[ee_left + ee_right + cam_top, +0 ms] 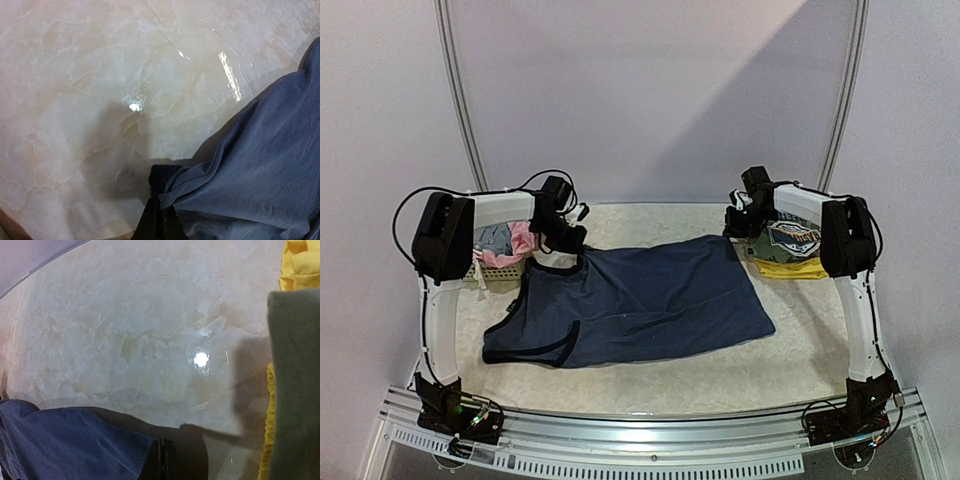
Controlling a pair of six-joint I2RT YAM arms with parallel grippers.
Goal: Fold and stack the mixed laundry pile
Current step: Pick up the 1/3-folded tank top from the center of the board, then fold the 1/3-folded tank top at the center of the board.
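The navy dress [640, 300] lies spread flat on the tabletop [740, 375]. The left end effector [161, 212] is clamped on the dress's far-left corner. The right end effector [163, 460] is closed at its far-right corner, against the fabric's edge; whether cloth is pinched is unclear.

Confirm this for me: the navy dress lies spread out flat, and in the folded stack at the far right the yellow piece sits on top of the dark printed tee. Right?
Wrong order: the dark printed tee lies on top of the yellow piece, as the top external view shows. The navy dress does lie spread out flat.
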